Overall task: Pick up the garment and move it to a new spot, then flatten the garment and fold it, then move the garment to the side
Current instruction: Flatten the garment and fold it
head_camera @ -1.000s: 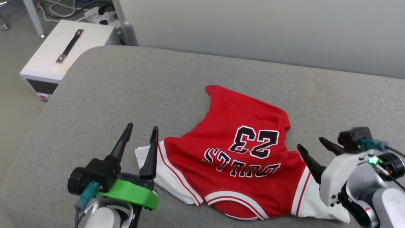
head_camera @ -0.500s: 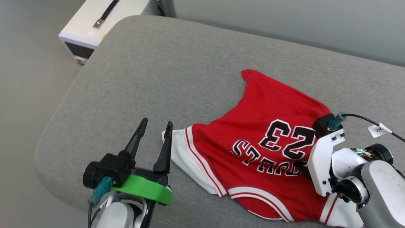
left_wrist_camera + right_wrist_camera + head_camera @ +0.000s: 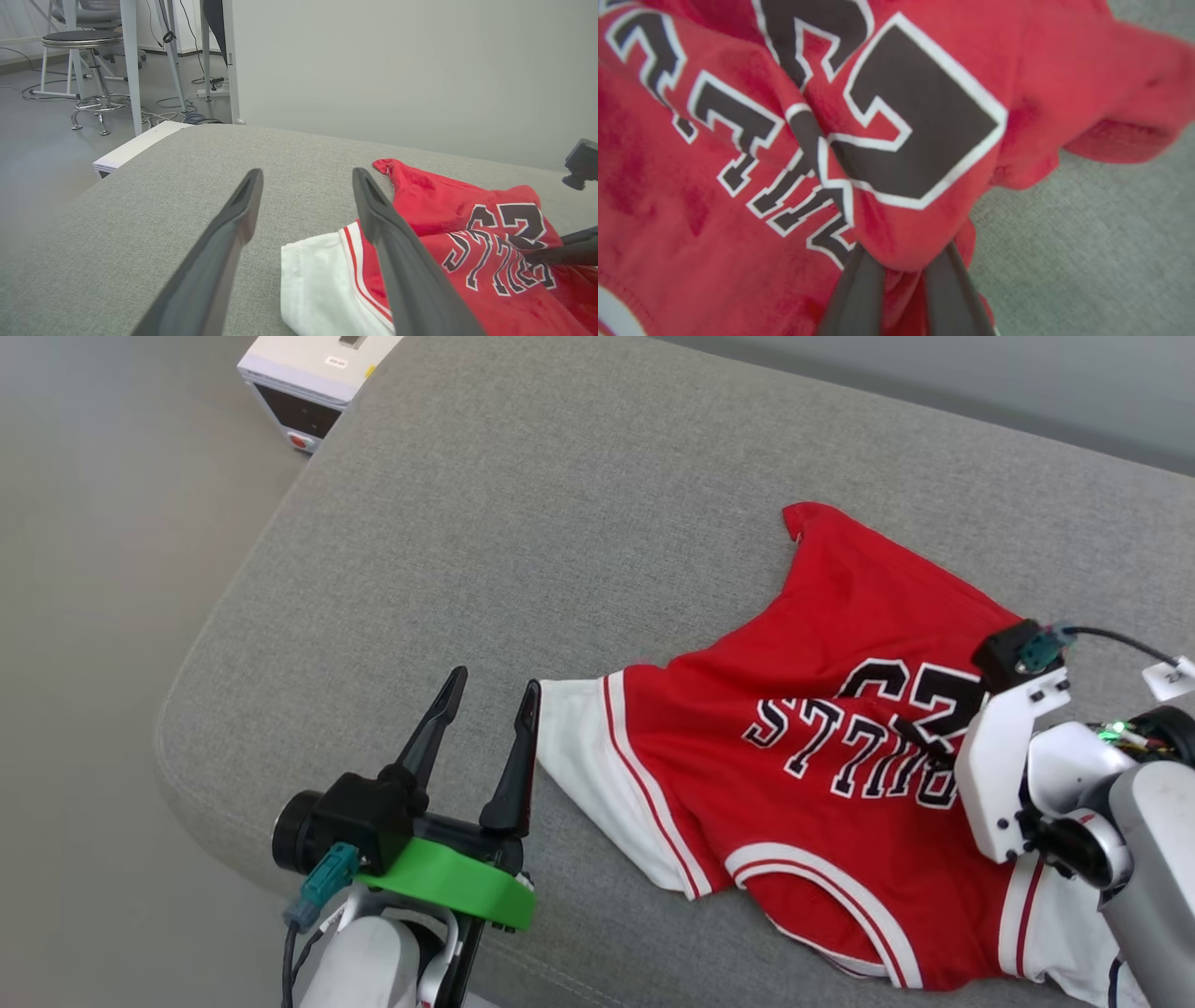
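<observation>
One garment lay on a grey cushion, and one white box stood on the floor beyond. The left end effector hovered spread just beside the garment. The right end effector, open beside the garment a second earlier, now pinched a bunched fold at the number.

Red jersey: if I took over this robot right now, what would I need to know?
Left gripper: jaws open, empty, beside the white sleeve.
Right gripper: jaws shut on a bunch of the garment at its lettering.
The garment lies rumpled on the grey cushion.
Done: grip taken. Left: lift and move it, flatten, fold, set aside.
</observation>
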